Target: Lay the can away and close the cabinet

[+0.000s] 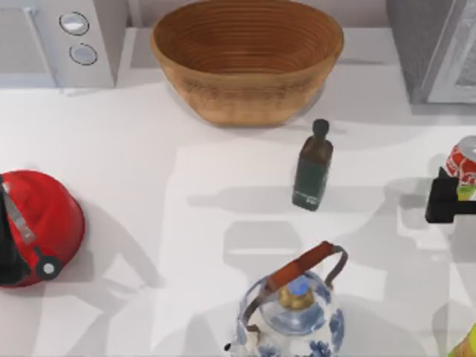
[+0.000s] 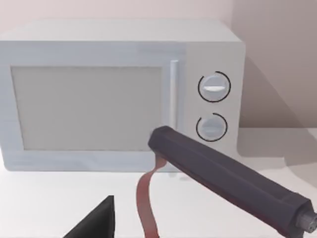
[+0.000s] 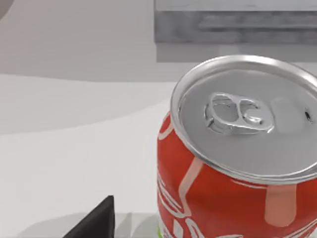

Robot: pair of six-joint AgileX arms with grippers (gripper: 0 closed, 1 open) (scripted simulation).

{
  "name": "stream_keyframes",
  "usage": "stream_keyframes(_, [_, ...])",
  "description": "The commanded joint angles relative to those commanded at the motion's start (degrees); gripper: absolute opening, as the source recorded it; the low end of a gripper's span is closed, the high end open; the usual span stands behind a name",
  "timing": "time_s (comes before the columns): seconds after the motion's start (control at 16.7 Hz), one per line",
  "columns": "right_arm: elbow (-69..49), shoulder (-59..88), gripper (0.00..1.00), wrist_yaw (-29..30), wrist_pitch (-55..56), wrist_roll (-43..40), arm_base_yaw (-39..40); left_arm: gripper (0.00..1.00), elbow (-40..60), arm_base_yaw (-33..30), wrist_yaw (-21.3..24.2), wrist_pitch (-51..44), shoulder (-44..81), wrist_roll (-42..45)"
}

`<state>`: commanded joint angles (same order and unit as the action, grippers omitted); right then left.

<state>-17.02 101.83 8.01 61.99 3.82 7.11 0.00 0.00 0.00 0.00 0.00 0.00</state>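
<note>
1. The can (image 1: 465, 159) stands at the table's right edge, in front of the grey cabinet (image 1: 439, 52) at the far right corner. It is upright, silver top showing.
2. The right gripper (image 1: 451, 199) is a dark block touching the can's near side in the top view. In the right wrist view the can (image 3: 237, 163) looms very close, with 1 dark finger (image 3: 96, 220) low in that picture. Whether the jaws are closed on the can or only spread about it – I cannot tell.
3. Step in hand, as judged: securing the can before carrying it to the cabinet. To do it well, centre the fingers on the can's body below the rim, close squarely, and confirm the hold before lifting – a round wall slips under an off-centre pinch.
4. Lift straight up first, keeping clear of the green bottle (image 1: 313, 165), which stands well apart to the left.
5. The left gripper's own view looks toward the microwave (image 2: 119, 94); the arm appears idle, and its finger state cannot be told.
</note>
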Motion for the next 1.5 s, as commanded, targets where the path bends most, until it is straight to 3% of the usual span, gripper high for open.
stream_keyframes(0.72, [-9.6, 12.8, 1.00, 0.3, 3.1, 0.1, 0.3, 1.00, 0.0, 0.0, 0.0, 0.0, 0.0, 0.0])
stream_keyframes(1.5, [-9.6, 12.8, 0.02, 0.3, 3.1, 0.1, 0.3, 1.00, 0.0, 0.0, 0.0, 0.0, 0.0, 0.0])
